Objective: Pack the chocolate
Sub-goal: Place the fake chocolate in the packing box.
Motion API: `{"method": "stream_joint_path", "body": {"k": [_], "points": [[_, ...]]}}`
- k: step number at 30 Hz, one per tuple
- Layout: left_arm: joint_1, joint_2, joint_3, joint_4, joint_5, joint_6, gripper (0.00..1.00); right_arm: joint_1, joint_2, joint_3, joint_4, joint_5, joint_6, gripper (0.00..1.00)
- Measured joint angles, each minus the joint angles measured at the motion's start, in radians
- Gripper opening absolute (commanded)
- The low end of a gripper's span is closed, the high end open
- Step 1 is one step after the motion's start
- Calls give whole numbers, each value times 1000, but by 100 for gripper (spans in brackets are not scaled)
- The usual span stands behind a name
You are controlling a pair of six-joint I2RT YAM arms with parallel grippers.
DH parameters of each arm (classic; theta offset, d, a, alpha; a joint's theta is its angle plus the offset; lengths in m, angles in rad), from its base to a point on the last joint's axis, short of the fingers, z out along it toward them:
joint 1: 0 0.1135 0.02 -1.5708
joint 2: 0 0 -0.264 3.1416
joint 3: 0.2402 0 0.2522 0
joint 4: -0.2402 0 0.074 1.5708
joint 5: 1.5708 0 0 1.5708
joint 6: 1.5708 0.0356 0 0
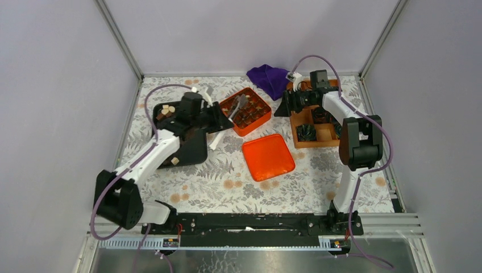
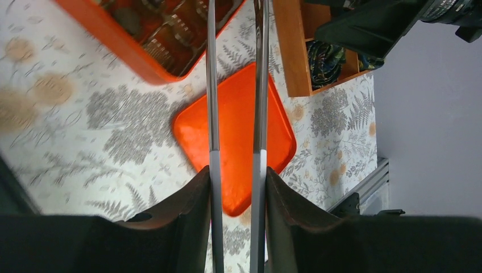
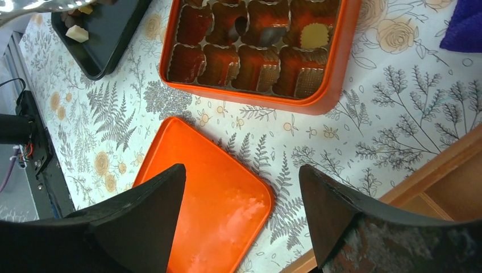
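**Condition.** The left gripper (image 2: pixel 236 182) is clamped on a pair of tongs (image 2: pixel 211 85). The blades stand apart and reach over the orange box (image 1: pixel 250 129). The blade tips run off the top edge of the left wrist view, so it cannot be told whether they carry a piece. The right gripper (image 3: pixel 241 176) hangs with fingers spread wide and nothing between them, at the left edge of the wooden box (image 1: pixel 310 144) on the right.

**Location of product.** The chocolate (image 1: pixel 166 110) lies mainly on the black tray (image 1: pixel 193 151) at left. One pale piece (image 3: pixel 315 35) sits in a compartment of the plastic insert in the orange box.

**Hazards.**
- A blade tip may snag the plastic insert (image 3: pixel 193 25) and drag or crush it, because its compartments sit tightly packed.
- The orange box is not braced, so a sideways push from the tongs may slide it toward the orange lid (image 1: pixel 267 157) just beside it.
- Light blade pressure may let a piece drop between tray and box; heavy pressure may mar it.
- The tongs may twist in the fingers and misalign the tips.
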Motion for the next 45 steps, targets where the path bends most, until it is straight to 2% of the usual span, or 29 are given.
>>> {"method": "stream_joint_path", "body": {"k": [6, 16, 26, 37, 45], "points": [[-109, 184, 142, 47, -57, 27, 0, -14, 0, 0, 0, 0, 2, 80], [-208, 379, 314, 19, -152, 98, 0, -18, 0, 0, 1, -1, 8, 81], [-239, 454, 384, -63, -231, 153, 1, -19, 0, 0, 1, -2, 10, 81], [-239, 526, 449, -124, -254, 169, 13, -19, 0, 0, 1, -2, 10, 81], [-239, 548, 479, -150, -262, 176, 26, -19, 0, 0, 1, -2, 11, 81]]}}
